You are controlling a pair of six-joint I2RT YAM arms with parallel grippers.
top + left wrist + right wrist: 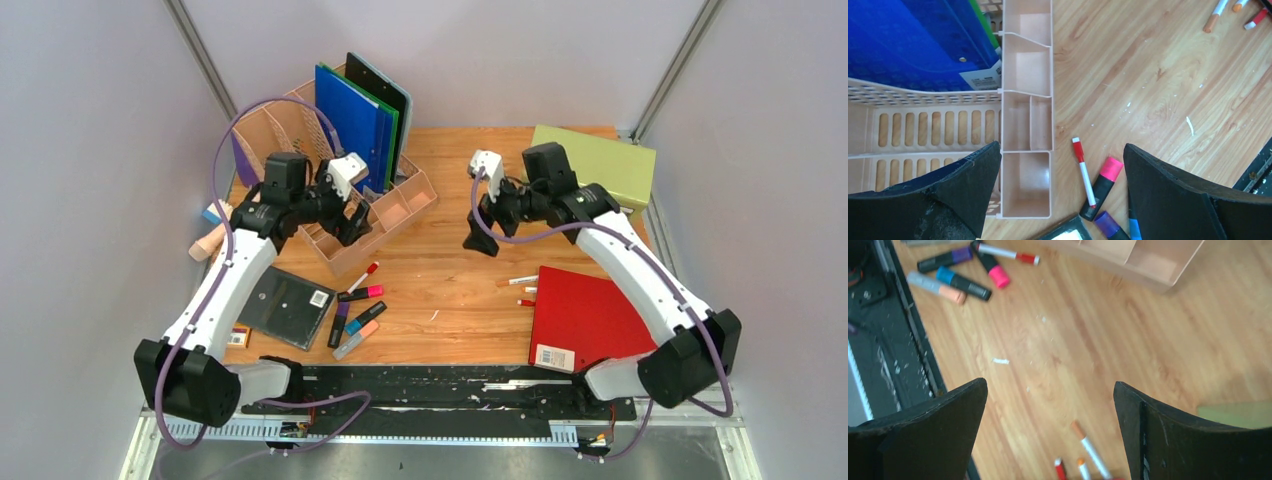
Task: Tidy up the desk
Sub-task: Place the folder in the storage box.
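Note:
The desk is light wood with a black rail along its front. My left gripper hangs open, holding nothing, over the front corner of a beige organizer. In the left wrist view the left gripper frames an empty end compartment, a red-capped white pen and a pink highlighter. My right gripper is open above bare wood at mid-desk. In its wrist view the right gripper shows an orange-capped pen and a red pen below it.
Blue, green and black folders stand in the organizer. Several markers lie beside a black case at front left. A red notebook lies at front right, loose pens beside it. A green box sits at back right.

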